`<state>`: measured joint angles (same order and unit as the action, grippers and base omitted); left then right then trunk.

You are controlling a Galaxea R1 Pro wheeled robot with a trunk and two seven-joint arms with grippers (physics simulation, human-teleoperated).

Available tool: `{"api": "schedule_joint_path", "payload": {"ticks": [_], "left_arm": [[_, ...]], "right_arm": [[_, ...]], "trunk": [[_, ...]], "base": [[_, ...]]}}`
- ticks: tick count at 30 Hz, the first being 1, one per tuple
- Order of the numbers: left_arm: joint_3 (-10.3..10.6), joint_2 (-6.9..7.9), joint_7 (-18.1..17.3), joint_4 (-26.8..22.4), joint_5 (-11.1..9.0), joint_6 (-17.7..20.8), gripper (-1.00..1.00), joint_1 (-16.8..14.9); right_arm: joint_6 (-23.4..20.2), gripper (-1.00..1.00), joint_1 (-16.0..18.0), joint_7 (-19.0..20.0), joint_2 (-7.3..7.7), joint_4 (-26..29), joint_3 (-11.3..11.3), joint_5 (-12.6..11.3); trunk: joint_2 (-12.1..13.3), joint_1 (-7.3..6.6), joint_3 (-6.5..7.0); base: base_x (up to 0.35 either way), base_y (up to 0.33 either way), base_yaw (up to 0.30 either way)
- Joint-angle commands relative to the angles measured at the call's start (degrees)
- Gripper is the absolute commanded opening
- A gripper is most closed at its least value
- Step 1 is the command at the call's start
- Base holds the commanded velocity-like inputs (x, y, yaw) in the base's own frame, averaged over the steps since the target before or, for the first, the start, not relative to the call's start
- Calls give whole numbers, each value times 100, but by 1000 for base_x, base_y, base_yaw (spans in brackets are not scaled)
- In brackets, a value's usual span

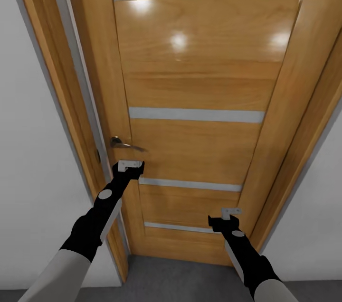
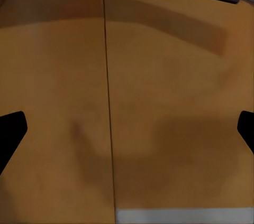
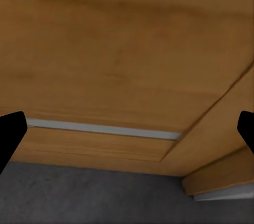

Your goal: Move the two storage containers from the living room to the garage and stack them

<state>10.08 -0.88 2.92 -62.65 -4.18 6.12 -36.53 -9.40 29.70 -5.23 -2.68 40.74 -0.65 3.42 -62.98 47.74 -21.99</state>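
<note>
Head camera looks steeply down, close on a wooden door (image 1: 194, 102) and grey floor (image 1: 180, 278). Both wrist cameras face that door nearer still; right wrist also catches floor (image 3: 95, 197).

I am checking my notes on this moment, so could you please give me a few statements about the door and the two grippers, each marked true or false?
1. The wooden door stands shut in front of the robot. True.
2. The left gripper holds an orange-red container. False: its fingers are spread with nothing between them.
3. The door handle sits just above the left gripper in the head view. True.
4. The right gripper grips the handle. False: it hangs low by the door's bottom panel, empty.
5. The floor is light wood planks. False: it is grey.
</note>
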Motion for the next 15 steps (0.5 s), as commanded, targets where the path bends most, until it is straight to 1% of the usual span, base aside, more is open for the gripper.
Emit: {"api": "schedule_joint_path", "payload": {"ticks": [1,8,15], "left_arm": [[12,2,31,-7,-43,30,100,-3],[16,6,16,-2,-43,30,100,-3],[13,8,22,-9,-47,22,100,-3]], "right_arm": [[-40,100,2,-26,-1,9,-9,38],[-36,100,1,-42,-4,14,-18,54],[-35,100,0,-57,-5,29,-22,62]], "trunk": [[-4,1,-7],[-4,1,-7],[-4,1,-7]], "base": [[48,0,0],[162,0,0],[55,0,0]]}}
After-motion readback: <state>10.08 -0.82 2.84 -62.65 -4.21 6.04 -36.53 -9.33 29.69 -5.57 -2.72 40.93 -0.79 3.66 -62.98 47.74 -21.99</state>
